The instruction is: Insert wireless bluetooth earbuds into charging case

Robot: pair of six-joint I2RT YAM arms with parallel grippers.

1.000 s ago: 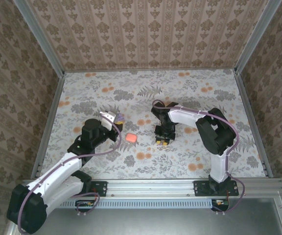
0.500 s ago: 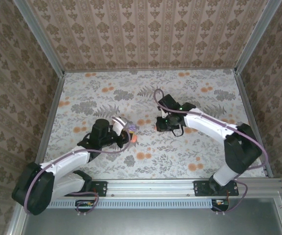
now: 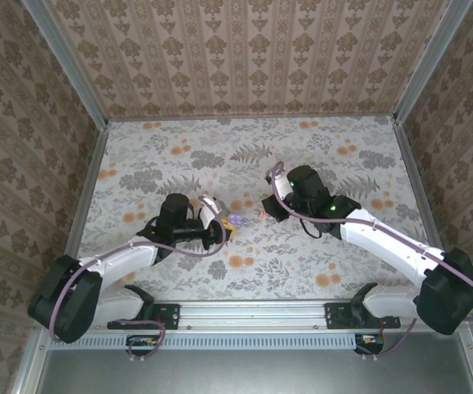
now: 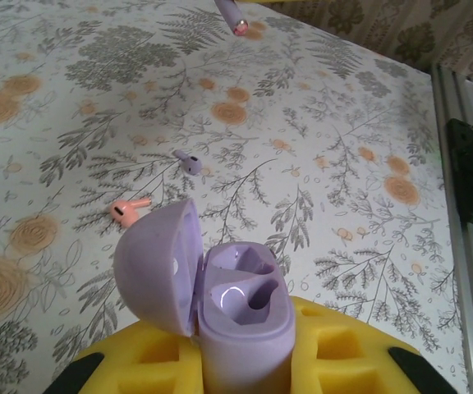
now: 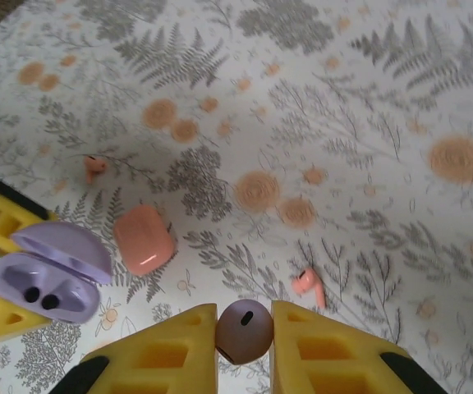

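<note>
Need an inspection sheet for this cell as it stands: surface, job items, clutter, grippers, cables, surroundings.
surface: floral-print table, flat.
job's things: purple case lid open, sockets look empty; purple earbud held in the air; second purple earbud lying on the table; coral case closed on the table; coral earbuds loose, not touching it.
clutter: nothing seen.
grippers: left gripper shut on the purple case; right gripper shut on the purple earbud, apart from the case.
cables: lilac cable along each arm, looped by the right wrist.
surroundings: patterned walls; metal rail at the near edge.
</note>
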